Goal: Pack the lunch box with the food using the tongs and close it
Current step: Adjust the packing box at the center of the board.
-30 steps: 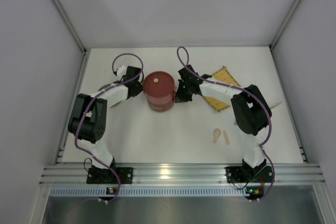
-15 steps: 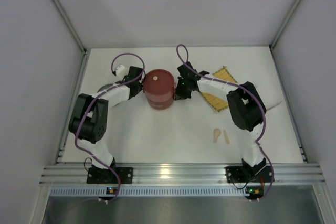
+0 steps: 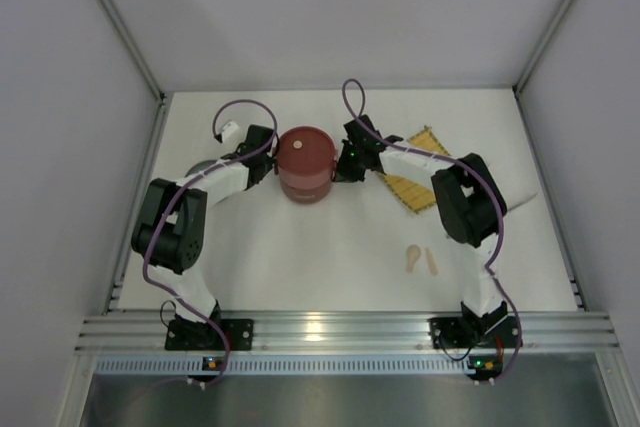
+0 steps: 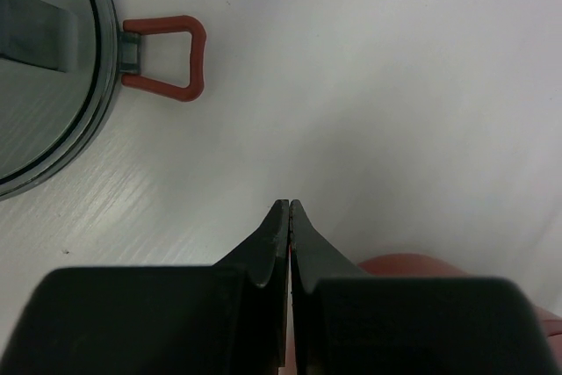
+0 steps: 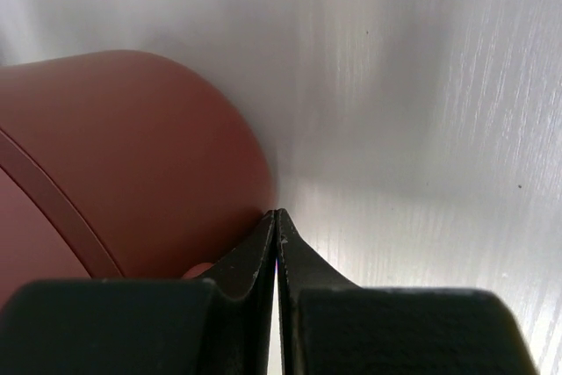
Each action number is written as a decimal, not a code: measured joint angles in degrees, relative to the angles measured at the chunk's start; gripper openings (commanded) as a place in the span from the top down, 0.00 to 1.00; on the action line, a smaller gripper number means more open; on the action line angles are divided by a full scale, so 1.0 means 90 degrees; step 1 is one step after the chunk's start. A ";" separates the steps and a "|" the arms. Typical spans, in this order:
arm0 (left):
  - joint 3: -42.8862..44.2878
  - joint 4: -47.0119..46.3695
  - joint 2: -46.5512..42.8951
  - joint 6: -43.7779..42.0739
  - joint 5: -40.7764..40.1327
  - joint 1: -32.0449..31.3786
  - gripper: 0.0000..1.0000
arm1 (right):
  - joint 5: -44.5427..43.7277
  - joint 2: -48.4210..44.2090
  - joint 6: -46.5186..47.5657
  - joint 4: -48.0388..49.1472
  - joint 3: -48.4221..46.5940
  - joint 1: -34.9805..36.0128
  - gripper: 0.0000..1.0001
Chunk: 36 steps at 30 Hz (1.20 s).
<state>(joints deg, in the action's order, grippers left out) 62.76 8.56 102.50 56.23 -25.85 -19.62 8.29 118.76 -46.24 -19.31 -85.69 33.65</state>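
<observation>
Lunch box (image 3: 305, 172) stands upright on the white table (image 3: 330, 247), far middle of the workspace. It is a dark-red cylinder with its flat lid (image 3: 305, 153) seated on top and a small pale knob (image 3: 298, 145) near the lid's centre. Left gripper (image 3: 266, 165) sits at the box's left flank and right gripper (image 3: 340, 167) at its right flank, with the box between the two. In the left wrist view the fingers are pressed together with nothing between them, tips over bare table, and a curve of the dark-red box shows low on the right beside the gripper body. Up and to the left in that view lies a grey round disc (image 4: 44, 85), flat on the table, with a red loop handle (image 4: 167, 54) sticking out from its rim. In the right wrist view the fingers are likewise together and empty. Their tips are right at the box's side wall, but contact or a hair's gap cannot be told. A yellow woven mat (image 3: 432, 145) lies to the right of the box, partly under the right arm. A beige spoon-like utensil (image 3: 413, 258) and a beige stick (image 3: 432, 263) lie side by side nearer the bases, well apart from the box.
</observation>
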 measured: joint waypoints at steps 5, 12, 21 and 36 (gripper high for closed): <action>0.0012 -0.0056 -0.0005 0.0007 -0.0085 0.0000 1.00 | 0.0000 -0.0002 -0.0002 0.0338 0.0112 -0.0017 1.00; 0.0000 0.0056 -0.0027 0.0000 -0.0119 -0.0083 1.00 | -0.0318 -0.0124 0.0136 0.0189 0.0121 -0.0017 0.99; -0.0061 0.0299 -0.0039 0.0049 -0.0049 -0.0362 0.98 | -0.1020 -0.0542 0.0486 -0.0617 0.0046 -0.0007 0.92; -0.0083 0.0549 -0.0109 0.0049 0.0561 -0.0996 0.94 | -0.1724 -0.0685 0.0614 -0.1780 -0.0908 0.0287 0.82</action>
<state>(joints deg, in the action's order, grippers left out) 62.02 13.50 101.51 56.66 -20.80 -28.58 -7.22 112.60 -40.71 -35.33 -93.86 36.23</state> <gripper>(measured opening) 0.057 0.182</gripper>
